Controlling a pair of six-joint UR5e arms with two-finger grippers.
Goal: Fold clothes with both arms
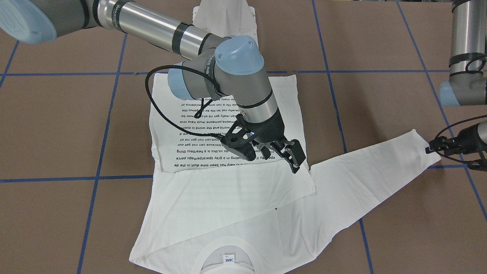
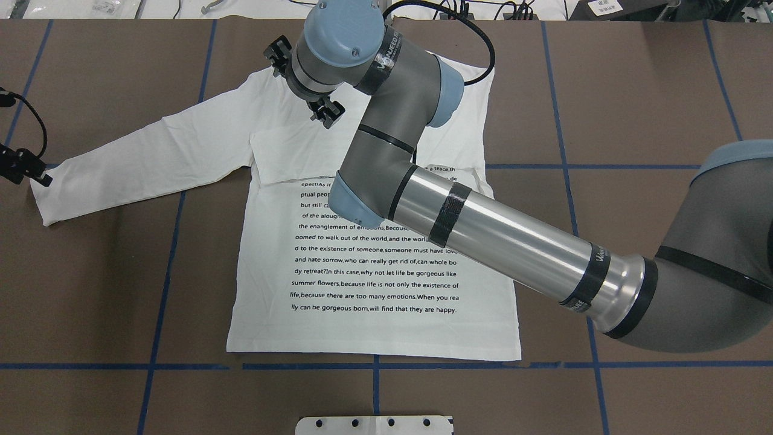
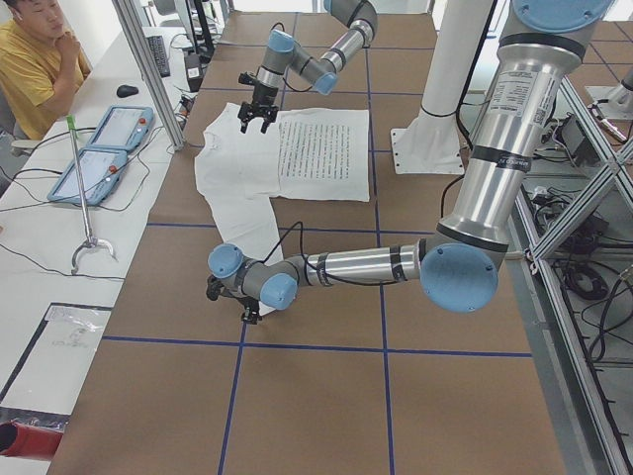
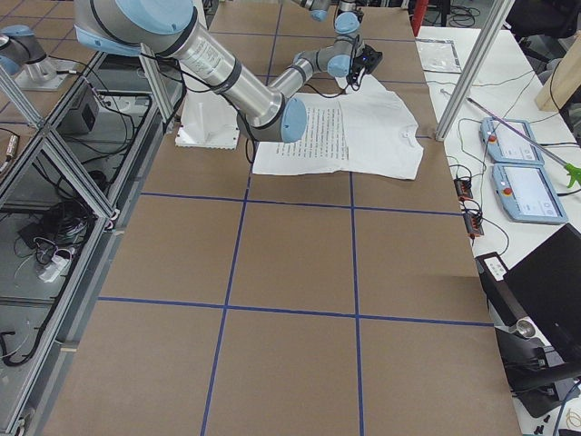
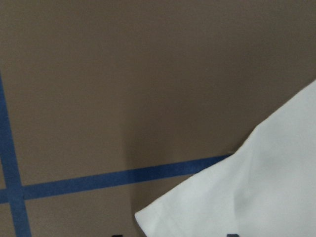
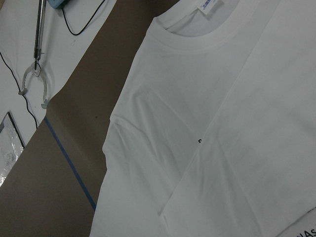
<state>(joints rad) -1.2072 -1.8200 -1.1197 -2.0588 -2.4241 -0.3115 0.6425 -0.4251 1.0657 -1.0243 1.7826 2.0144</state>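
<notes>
Evidently soft, light and limp, the shirt (image 2: 374, 329) lies flat on the tabletop (image 2: 90, 290) with its sleeve (image 2: 151, 157) outstretched. Pinch the cuff (image 2: 43, 202). The right end effector (image 1: 272, 154) hovers spread and empty; I cannot tell for the left end effector (image 1: 432, 146).

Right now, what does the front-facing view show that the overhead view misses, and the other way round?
Only the front-facing view: the collar with its label, and the right gripper seen side-on, jaws open over the folded-in sleeve.

Only the overhead view: the printed lines nearest the hem, unblocked by the arm.

Both: the shirt, its other sleeve stretched flat, the left gripper at that cuff, and the white pedestal base.
</notes>
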